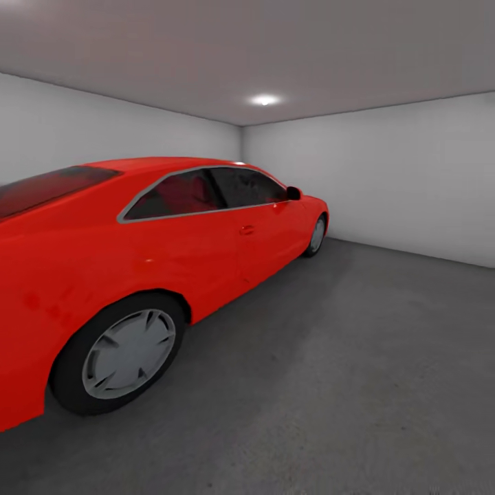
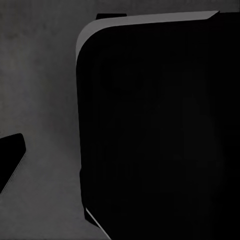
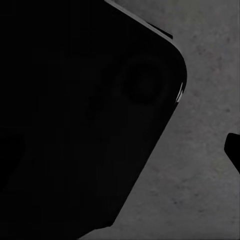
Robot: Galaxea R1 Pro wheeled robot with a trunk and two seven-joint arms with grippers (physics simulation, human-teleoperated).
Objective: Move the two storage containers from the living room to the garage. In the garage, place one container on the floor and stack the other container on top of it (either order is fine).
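Head view. Garage: red coupe car (image 1: 158, 261), white-grey walls (image 1: 385, 179), ceiling lamp (image 1: 265, 100), dark concrete floor (image 1: 357, 357). Storage containers: not located from here. Step in hand, as judged: travelling inside the garage.

Left wrist view. Large black rounded body (image 2: 160, 135), apparently part of the robot, near the camera; mottled floor (image 2: 40, 90) beyond it; a dark tip (image 2: 10, 157) at the frame edge, possibly a finger. Left claw: released or clenched, cannot tell.

Right wrist view. Same kind of black body (image 3: 75, 125); floor (image 3: 200, 175) beyond; dark sliver (image 3: 233, 150) at the edge. Right claw: cannot tell.

Handling note: steer well apart from the car's flank and choose bare floor beside it for setting down.
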